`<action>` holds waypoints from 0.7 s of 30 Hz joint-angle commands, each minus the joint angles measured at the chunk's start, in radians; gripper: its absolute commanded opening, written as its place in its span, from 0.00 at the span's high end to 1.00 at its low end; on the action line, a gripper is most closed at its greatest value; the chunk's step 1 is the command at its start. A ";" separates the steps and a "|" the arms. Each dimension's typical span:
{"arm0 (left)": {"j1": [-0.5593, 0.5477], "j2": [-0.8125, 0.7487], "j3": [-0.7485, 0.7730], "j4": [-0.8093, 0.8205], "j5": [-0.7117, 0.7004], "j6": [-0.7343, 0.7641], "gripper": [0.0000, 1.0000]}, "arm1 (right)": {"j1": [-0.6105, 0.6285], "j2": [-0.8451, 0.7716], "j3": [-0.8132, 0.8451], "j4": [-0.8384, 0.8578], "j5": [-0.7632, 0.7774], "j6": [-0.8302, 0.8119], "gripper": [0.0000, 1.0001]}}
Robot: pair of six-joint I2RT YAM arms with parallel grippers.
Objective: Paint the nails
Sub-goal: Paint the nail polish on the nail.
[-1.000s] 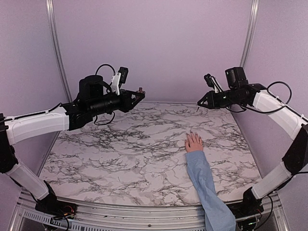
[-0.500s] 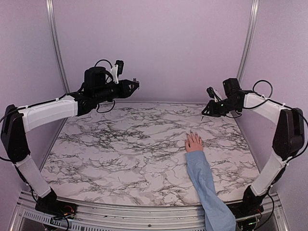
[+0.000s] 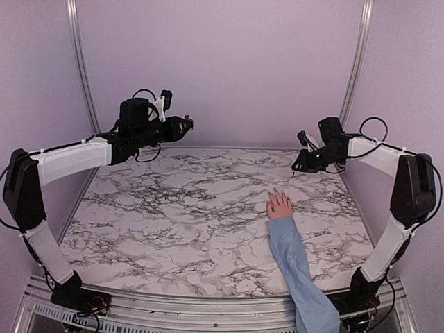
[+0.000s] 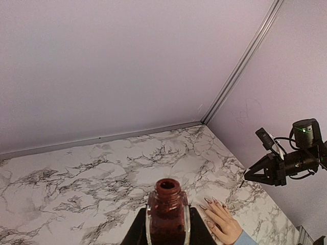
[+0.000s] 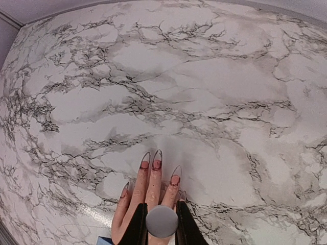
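Nails (image 5: 157,164) on the hand (image 3: 279,206) lie flat on the worktop (image 3: 173,208) — left pincer (image 3: 182,125) grips an open red bottle (image 4: 167,214) aloft, right pincer (image 3: 300,163) clamps the brush (image 5: 162,220) cap nearby.

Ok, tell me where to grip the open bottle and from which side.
Grip the bottle by its glass body below the neck, level from the side, a finger on each wall, as the left claw does. It is upright and uncapped, so keep the mouth clear for the cap in the right claw.
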 commanded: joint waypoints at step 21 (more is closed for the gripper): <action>0.008 0.014 0.022 0.006 -0.049 0.011 1.00 | 0.064 0.199 0.245 0.011 0.127 -0.005 1.00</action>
